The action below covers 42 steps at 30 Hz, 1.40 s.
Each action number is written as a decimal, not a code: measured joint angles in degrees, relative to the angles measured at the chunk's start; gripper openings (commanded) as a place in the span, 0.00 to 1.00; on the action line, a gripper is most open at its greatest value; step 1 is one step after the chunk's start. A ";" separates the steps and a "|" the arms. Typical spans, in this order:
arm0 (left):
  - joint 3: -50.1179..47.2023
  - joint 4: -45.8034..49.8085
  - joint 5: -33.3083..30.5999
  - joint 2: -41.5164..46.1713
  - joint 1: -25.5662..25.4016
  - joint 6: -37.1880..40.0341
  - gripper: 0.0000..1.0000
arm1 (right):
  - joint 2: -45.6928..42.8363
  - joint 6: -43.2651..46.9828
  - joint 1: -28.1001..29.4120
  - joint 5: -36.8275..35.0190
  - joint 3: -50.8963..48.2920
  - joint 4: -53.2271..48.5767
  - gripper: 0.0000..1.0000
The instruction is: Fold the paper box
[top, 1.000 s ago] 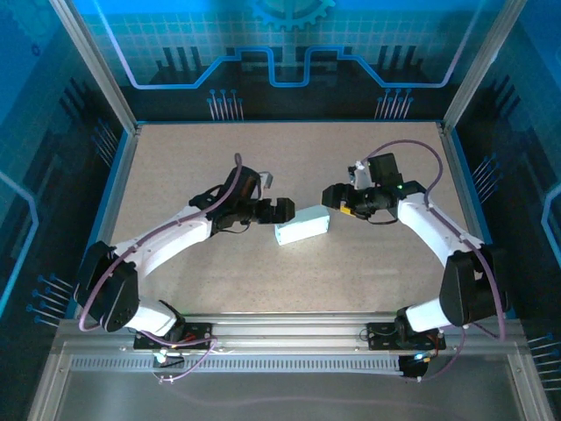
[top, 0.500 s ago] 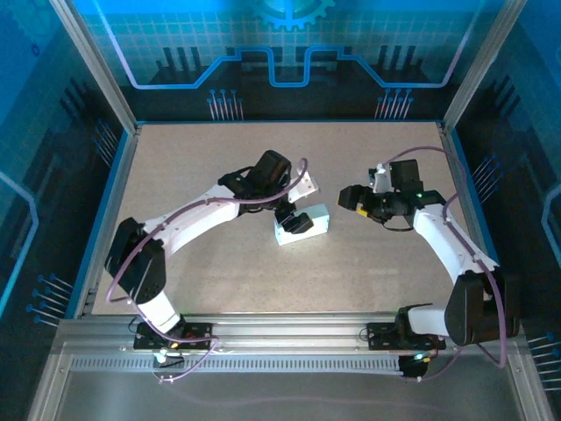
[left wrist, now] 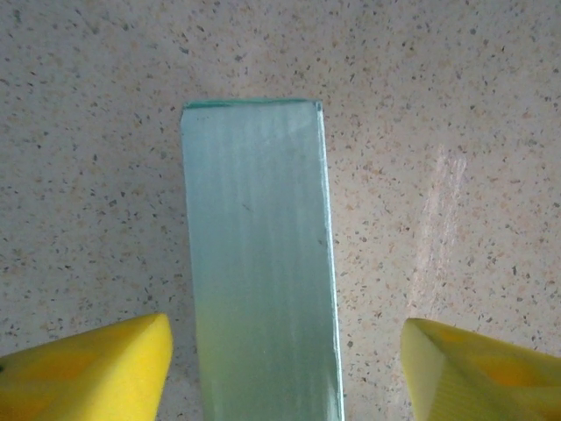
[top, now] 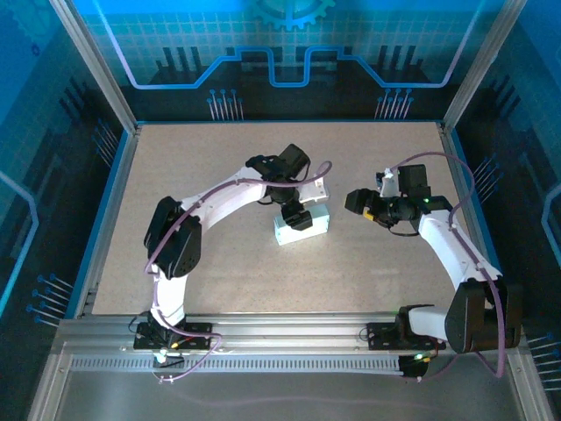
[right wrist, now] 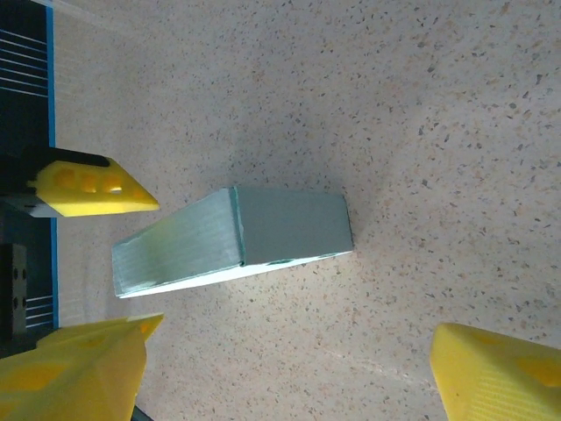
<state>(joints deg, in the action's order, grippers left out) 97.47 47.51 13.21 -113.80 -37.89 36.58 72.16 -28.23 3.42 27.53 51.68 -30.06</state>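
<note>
Count of items. One paper box (top: 319, 224) on one speckled surface (top: 193, 167). Two arms: left arm (top: 219, 195) and right arm (top: 449, 247). Two end effectors: left end effector (top: 298, 218) and right end effector (top: 358, 203). Two yellow fingers (left wrist: 96, 368) per end effector, four in all.

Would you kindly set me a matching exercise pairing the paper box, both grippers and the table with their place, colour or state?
Things:
1. paper box
2. left gripper
3. right gripper
4. table

Place, colour or state:
A. speckled beige surface
B. open, one finger on each side of the box
C. open, apart from the box, off to its right
D. pale blue-white, slim, lying flat

Pairs: 1-D, 2-B, 3-C, 4-A
</note>
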 measured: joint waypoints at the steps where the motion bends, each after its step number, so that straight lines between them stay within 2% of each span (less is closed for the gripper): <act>1: 0.59 1.03 -0.13 -0.63 0.00 0.31 0.66 | -0.09 0.20 -0.15 0.07 0.00 -0.20 0.85; 4: 1.81 3.50 -0.59 -1.77 -0.02 1.09 0.66 | -0.61 0.50 -0.96 0.20 -0.11 -0.46 0.85; 7: 2.73 4.87 -1.55 -2.82 -0.11 1.31 0.54 | -1.09 0.81 -1.77 0.39 -0.28 -0.57 0.85; 12: 3.78 6.32 -2.19 -3.91 -0.11 2.34 0.43 | -1.18 0.90 -2.12 0.63 -0.28 -0.55 0.85; 17: 4.22 6.32 -4.72 -3.91 -0.26 2.62 0.43 | -1.16 0.87 -2.38 1.29 -1.75 -0.39 0.84; 21: 1.01 1.33 -8.44 -2.08 -0.52 3.72 0.44 | -1.01 0.87 -2.43 1.49 -2.25 -0.35 0.84; 25: -8.28 -8.81 -12.92 3.41 -0.72 7.89 0.42 | -0.85 0.85 -2.49 1.60 -2.43 -0.11 0.84; 30: -20.28 -24.02 -16.04 9.22 -0.74 18.10 0.44 | -0.79 0.79 -2.49 1.64 -3.50 0.42 0.84; 37: -23.65 -33.83 -17.97 8.83 -0.74 27.56 0.48 | -0.79 0.66 -3.02 1.70 -4.02 0.66 0.84; 42: -24.76 -36.74 -20.11 7.39 -0.74 30.36 0.64 | -0.79 0.66 -3.48 2.01 -4.02 0.72 0.84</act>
<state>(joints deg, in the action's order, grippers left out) 72.71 10.76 -6.90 -106.41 -38.63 66.94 71.37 -27.57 -0.05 29.54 47.66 -29.34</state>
